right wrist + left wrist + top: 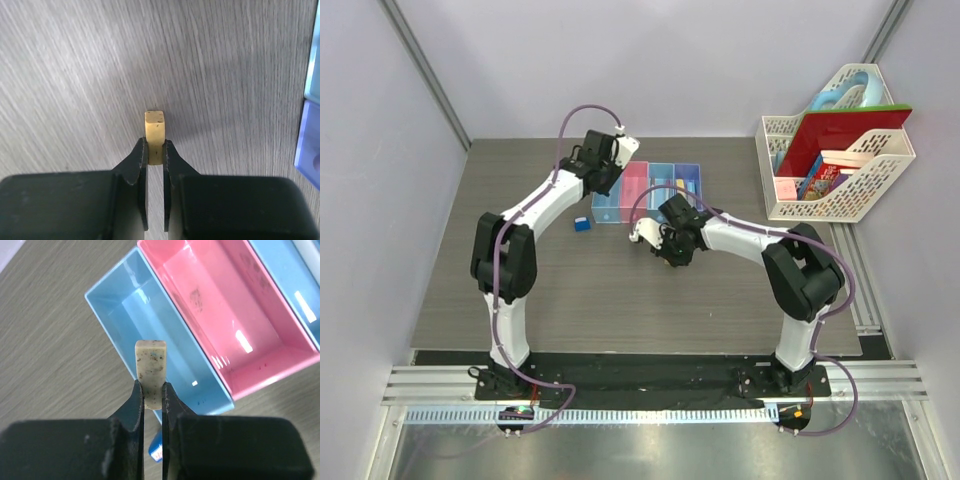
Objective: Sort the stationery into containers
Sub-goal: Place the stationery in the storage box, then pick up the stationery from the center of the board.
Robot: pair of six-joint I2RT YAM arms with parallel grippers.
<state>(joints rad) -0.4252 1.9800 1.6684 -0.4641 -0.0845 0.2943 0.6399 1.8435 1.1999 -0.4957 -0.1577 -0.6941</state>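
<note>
- Around the middle of the table, a bit right of centre: the right tool is pinched on the tan eraser, but only on its lower end. With a grip that shallow, I reckon it could twist or pop out on the carry. Can't tell if it's clear of the table yet.
- That arm is folded up tight, with the elbow out toward the right edge, the forearm reaching back to centre and the tool pointing down.
- A little further, left of centre: the blue cube sits loose just beside the near left corner of the row of bins.
- Far side, centre: the left tool is clamped on the beige eraser above the light blue bin, next to the pink bin. It looks closer to the bin's near wall than the middle, so a drop might clip the rim and bounce out.
- The left arm is stretched long from the near edge, wrist tipped down. With both arms heading for the same row, they could bump.
</note>
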